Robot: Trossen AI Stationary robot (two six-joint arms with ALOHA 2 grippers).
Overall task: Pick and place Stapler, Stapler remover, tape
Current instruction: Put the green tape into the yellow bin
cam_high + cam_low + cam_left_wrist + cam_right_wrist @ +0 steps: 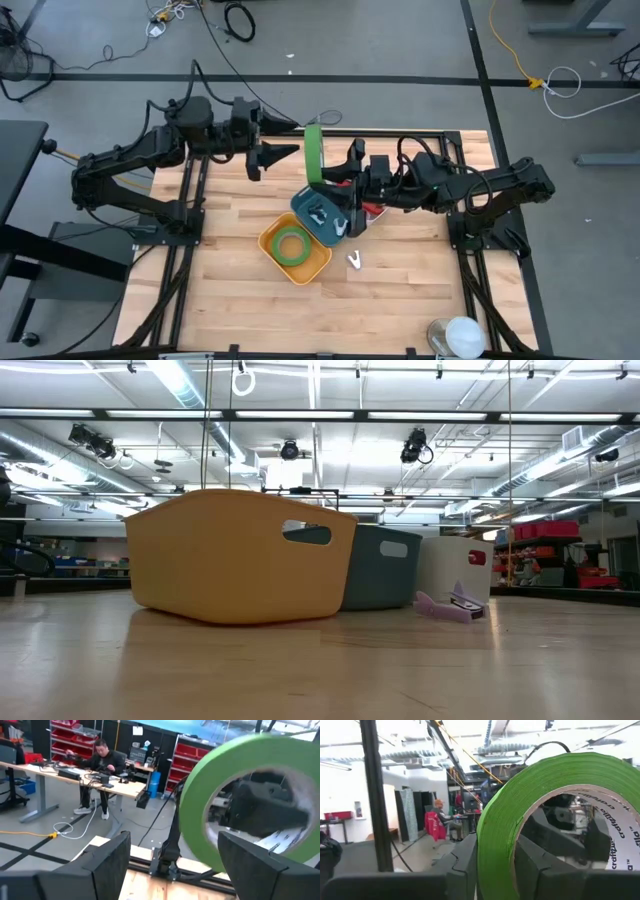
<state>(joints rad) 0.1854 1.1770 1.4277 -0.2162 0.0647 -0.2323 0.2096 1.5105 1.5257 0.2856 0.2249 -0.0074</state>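
A large green tape roll (314, 155) stands on edge in the air above the table's far middle, with my right gripper (328, 180) shut on it. My left gripper (292, 153) is open just to the roll's left, pointing level at it; its fingers (105, 865) stand wide apart before the roll (200, 815). A pale purple stapler remover (452, 605) lies on the table by the bins. A smaller green tape roll (293, 245) lies in the yellow bin (272, 240). A red thing (372, 210), perhaps the stapler, peeps out below the right arm. My right gripper pinches the roll's wall (495, 855), one finger (465, 865) outside the roll and one (535, 865) inside its hole. The fingers come about level from the table's right. The roll stands on edge, lifted clear above the bins.
Three bins stand close together mid-table: yellow (235, 555), teal (385, 565) with small dark and white things inside, and white (455, 565). A white round thing (460, 335) sits at the near right corner. Bare wood lies along the near side.
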